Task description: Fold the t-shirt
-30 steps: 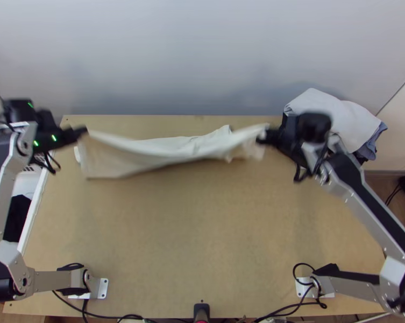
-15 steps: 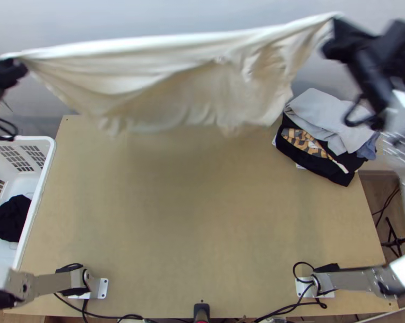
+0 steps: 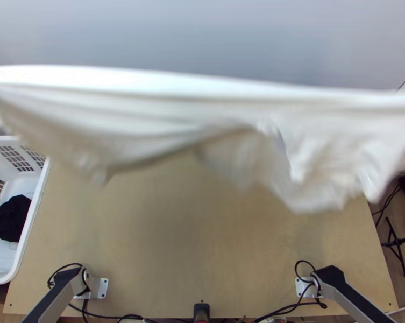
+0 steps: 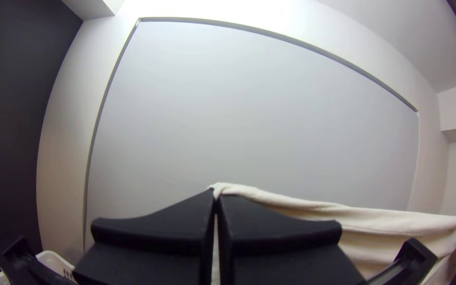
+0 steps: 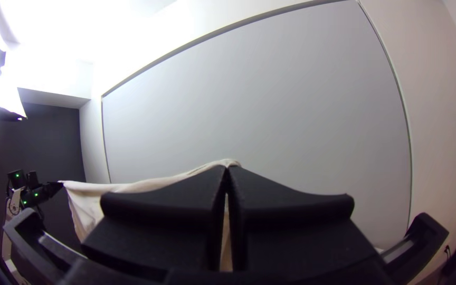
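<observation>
In the top view the cream t-shirt [image 3: 202, 113] hangs high over the table, its upper edge stretched across the picture, its lower part in loose, blurred folds. In the left wrist view my left gripper [image 4: 216, 196] is shut on one end of the t-shirt's upper edge [image 4: 386, 221]. The right wrist view has my right gripper [image 5: 227, 171] shut on the opposite end of the cloth [image 5: 127, 187]; farther off, the left gripper [image 5: 59, 184] holds its end. Which parts of the shirt are pinched, I cannot tell.
A white basket [image 3: 30, 223] with a black cloth [image 3: 10, 218] inside stands at the table's left. The wooden table [image 3: 202, 242] lies beneath the raised shirt. Cables run along its near edge. A black stand [image 3: 397, 242] is on the floor at the right.
From low near the table's far edge, both grippers have lifted the t-shirt high. Over the last half second it has come larger and wider in the top view, its lower folds swinging nearer.
</observation>
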Motion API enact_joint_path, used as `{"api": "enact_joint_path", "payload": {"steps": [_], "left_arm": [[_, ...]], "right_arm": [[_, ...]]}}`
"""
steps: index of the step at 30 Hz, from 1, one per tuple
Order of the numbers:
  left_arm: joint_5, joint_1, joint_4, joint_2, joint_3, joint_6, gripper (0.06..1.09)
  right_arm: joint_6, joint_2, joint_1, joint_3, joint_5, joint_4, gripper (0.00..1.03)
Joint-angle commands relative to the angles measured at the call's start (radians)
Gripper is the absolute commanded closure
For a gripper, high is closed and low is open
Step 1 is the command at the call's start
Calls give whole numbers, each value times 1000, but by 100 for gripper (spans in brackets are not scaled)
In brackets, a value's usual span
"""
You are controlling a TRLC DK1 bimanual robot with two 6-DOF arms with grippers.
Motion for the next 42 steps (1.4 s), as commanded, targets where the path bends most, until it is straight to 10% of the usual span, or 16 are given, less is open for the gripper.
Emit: {"api": "enact_joint_path", "payload": {"steps": [1, 12, 23, 42], "left_arm": [[1, -3, -58, -110, -25, -5, 105], [84, -54, -215, -253, -492, 0, 105], [209, -66, 40, -267, -1102, 90, 105], [199, -11, 457, 413, -917, 118, 105]], "right_arm": [[21, -132, 4, -42, -2, -117, 100], [141, -254, 100, -568, -21, -149, 100], [191, -302, 130, -1158, -107, 130, 100], [239, 330, 23, -987, -114, 483, 100]]}}
